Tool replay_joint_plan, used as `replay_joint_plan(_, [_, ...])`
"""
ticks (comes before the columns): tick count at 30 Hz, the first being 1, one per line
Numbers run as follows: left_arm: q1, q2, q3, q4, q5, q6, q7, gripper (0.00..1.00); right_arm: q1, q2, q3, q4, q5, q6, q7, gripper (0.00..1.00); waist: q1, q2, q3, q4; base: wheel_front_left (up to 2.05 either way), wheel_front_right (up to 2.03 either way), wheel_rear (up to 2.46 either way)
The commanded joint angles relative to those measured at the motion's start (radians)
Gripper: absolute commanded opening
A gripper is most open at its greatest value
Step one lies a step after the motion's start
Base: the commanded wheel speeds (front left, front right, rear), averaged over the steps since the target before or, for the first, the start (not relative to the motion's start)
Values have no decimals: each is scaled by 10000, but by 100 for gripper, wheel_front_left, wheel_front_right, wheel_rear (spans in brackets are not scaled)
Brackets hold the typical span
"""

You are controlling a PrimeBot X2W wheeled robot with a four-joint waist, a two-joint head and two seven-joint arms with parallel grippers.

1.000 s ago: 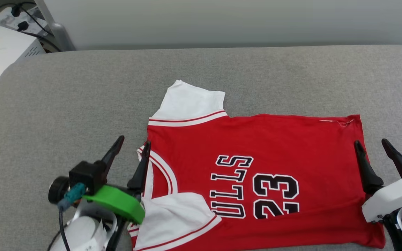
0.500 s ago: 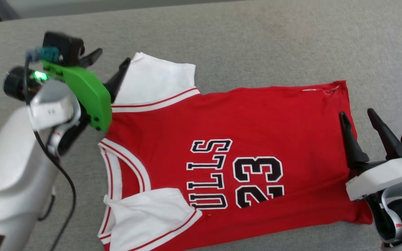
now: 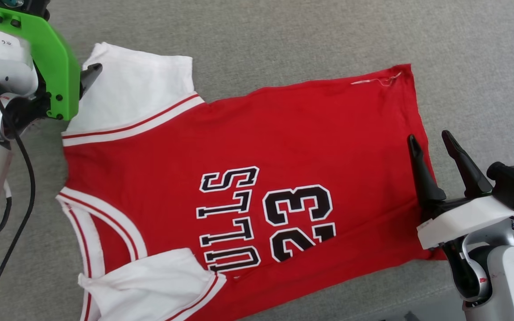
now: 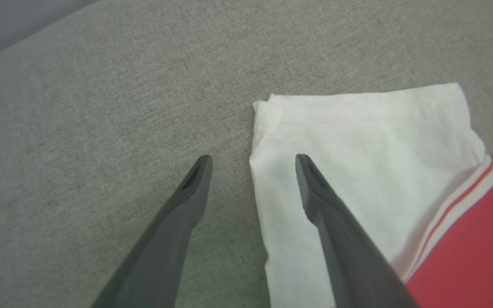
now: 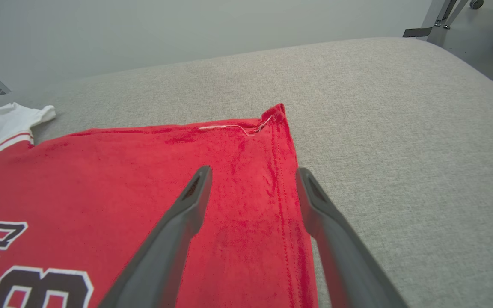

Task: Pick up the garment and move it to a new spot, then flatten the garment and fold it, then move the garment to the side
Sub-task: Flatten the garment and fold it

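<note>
The garment (image 3: 248, 147) lies spread front up on the grey cushion (image 3: 283, 35), collar to the left and hem to the right, with "ULLS" and part of the 23 showing. Its far white sleeve (image 4: 357, 141) lies flat; the near white sleeve (image 3: 150, 285) is folded over the chest. My left gripper (image 4: 253, 159) is open above the far sleeve's outer edge, one finger over the cloth and one over the cushion. My right gripper (image 5: 253, 171) is open at the hem (image 5: 285, 179), which runs between its fingers. Neither gripper holds anything.
A grey wall (image 5: 186, 34) rises behind the grey cushion. The cushion's right end rounds off toward the floor, where metal legs and a wheel (image 5: 452, 13) stand. A green mount (image 3: 56, 67) and a black cable (image 3: 20, 178) hang on my left arm.
The head camera has tilted down and shifted, so the whole picture moved. My left gripper went from beside the collar up to the far sleeve. The right gripper stays at the hem.
</note>
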Motion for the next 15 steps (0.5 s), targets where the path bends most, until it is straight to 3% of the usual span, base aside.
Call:
replay_joint_plan(1, [-225, 117, -51, 160, -136, -30, 11, 100, -231, 28, 43, 99, 62, -80, -110, 100, -1, 114, 345, -367, 0, 0, 0])
replay_joint_plan(9, [-591, 299, -328, 1042, 74, -28, -203, 100, -460, 12, 234, 464, 165, -80, -289, 100, -1, 114, 508, -491, 0, 0, 0])
replay_joint_plan(13, [-583, 201, -420, 1308, 216, 197, -265, 100, -530, -19, 272, 576, 206, -80, -317, 100, -1, 114, 553, -501, 0, 0, 0])
replay_joint_plan(14, [-548, 184, -469, 1387, 230, 219, -211, 36, -547, -27, 285, 609, 210, -80, -321, 100, -1, 114, 554, -504, 0, 0, 0])
replay_joint_plan(15, [-509, 176, -510, 1446, 234, 230, -156, 2, -559, -34, 294, 635, 212, -80, -323, 100, -1, 114, 548, -503, 0, 0, 0])
